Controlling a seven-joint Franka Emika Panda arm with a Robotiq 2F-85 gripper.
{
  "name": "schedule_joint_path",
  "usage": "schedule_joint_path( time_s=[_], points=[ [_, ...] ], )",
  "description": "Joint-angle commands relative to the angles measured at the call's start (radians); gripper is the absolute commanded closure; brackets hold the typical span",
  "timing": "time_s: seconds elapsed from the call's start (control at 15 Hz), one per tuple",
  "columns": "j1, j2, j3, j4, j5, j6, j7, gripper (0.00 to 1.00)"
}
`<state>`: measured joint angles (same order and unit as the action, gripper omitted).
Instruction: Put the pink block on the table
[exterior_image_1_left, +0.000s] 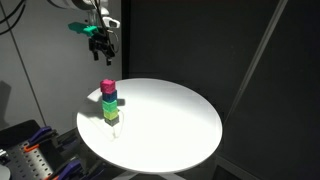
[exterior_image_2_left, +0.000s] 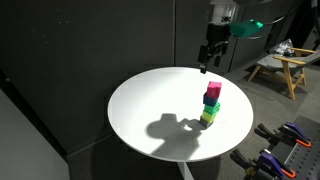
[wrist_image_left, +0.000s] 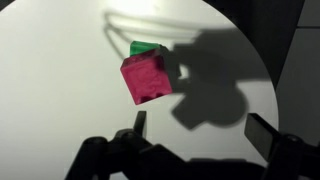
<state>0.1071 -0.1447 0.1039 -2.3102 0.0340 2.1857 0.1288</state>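
The pink block (exterior_image_1_left: 107, 87) sits on top of a short stack of cubes (exterior_image_1_left: 109, 103), not on the counter (exterior_image_1_left: 170, 120) itself; it shows the same way in both exterior views (exterior_image_2_left: 213, 90). In the wrist view the pink block (wrist_image_left: 146, 80) looks turned a little against the green cube (wrist_image_left: 145, 47) further down beneath it, whose edge peeks out past its far side. At the foot of the stack lies a dark cube (exterior_image_2_left: 207, 118), resting on the white top of the round counter (exterior_image_2_left: 150, 100); the colours of the cubes between cannot be sorted out with certainty at this size. The stack stands away from the middle of the counter, toward its rim. The end effector (exterior_image_1_left: 100, 42) hangs in the air above the stack, well apart from the pink block, its jaws spread wide and holding nothing. In an exterior view the end effector (exterior_image_2_left: 210, 55) is roughly over the stack. From the wrist, its dark fingers (wrist_image_left: 140, 125) reach in at the lower edge, spread wide apart, with the pink block in the frame beyond them. A dark shadow (exterior_image_2_left: 175, 130) of the arm falls on the counter just beside the stack. Behind the counter hangs a dark backdrop (exterior_image_1_left: 250, 50).
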Motion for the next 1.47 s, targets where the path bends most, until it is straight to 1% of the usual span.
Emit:
schedule_joint_path(
  time_s=[0.0,0.47,1.4],
  points=[
    [-0.008,0.017,-0.01,-0.012,0.034,0.052,-0.022,0.0],
    [-0.011,0.048,-0.019,-0.044,0.044,0.139,-0.029,0.0],
    [-0.041,0.052,-0.052,-0.095,0.04,0.172,-0.048,0.0]
  ],
)
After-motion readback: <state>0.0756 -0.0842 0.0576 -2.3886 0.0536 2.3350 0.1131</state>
